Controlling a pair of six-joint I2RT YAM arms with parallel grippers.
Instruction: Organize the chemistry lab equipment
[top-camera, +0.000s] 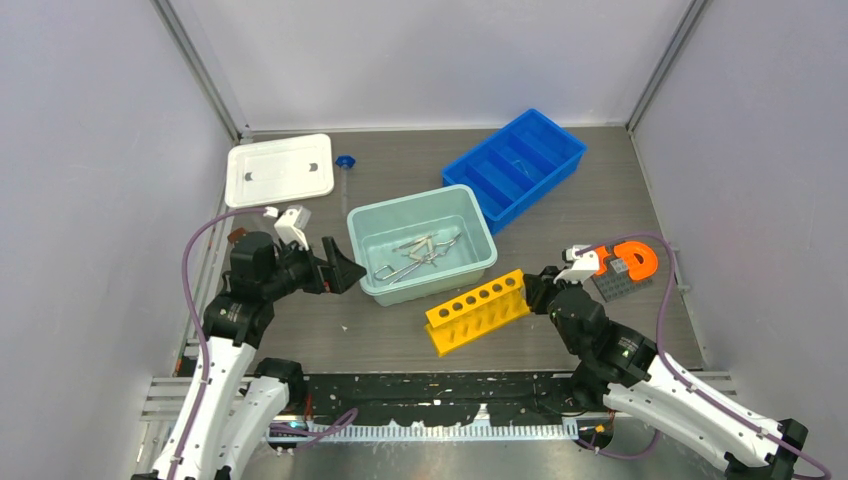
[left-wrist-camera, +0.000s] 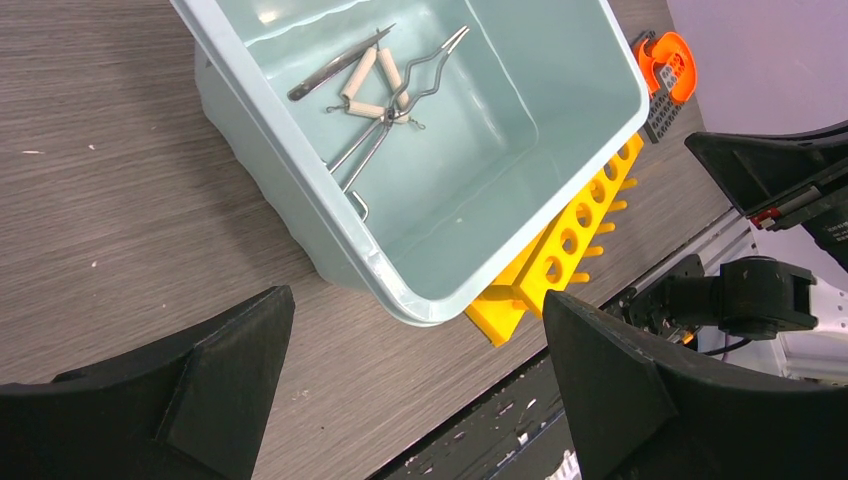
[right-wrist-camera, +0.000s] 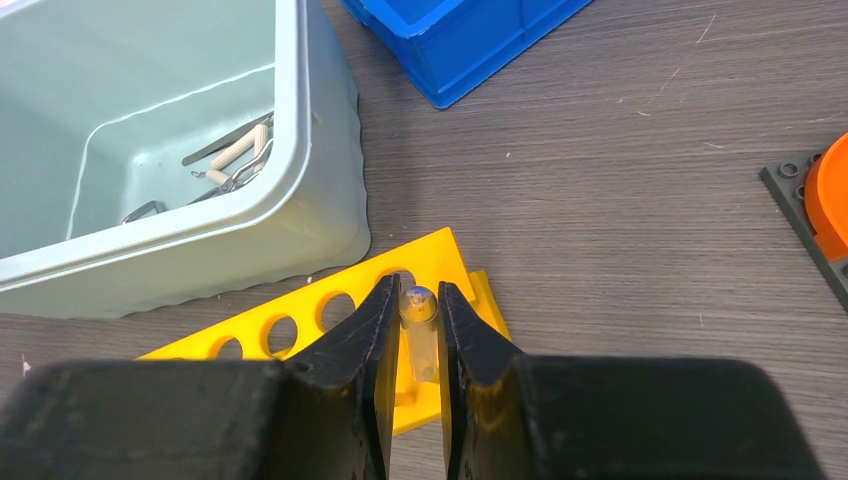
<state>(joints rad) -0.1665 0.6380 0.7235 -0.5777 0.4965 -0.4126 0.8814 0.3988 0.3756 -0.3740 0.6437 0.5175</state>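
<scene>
My right gripper (right-wrist-camera: 418, 300) is shut on a slim clear tube (right-wrist-camera: 419, 330), rounded end forward. It holds the tube just above the right end hole of a yellow rack (right-wrist-camera: 300, 320), which also shows in the top view (top-camera: 478, 311). No blue cap shows on the tube. Silvery metal tools, a wire triangle and tongs (top-camera: 415, 255), lie inside the pale teal tub (top-camera: 365, 255) and show in the left wrist view (left-wrist-camera: 385, 95). My left gripper (top-camera: 340, 270) is open and empty at the tub's left near corner.
A blue divided tray (top-camera: 560, 140) stands at the back right. A white lid (top-camera: 280, 169) with a small blue cap (top-camera: 346, 161) beside it lies at the back left. An orange piece on a grey block (top-camera: 635, 260) sits right of my right gripper (top-camera: 530, 288).
</scene>
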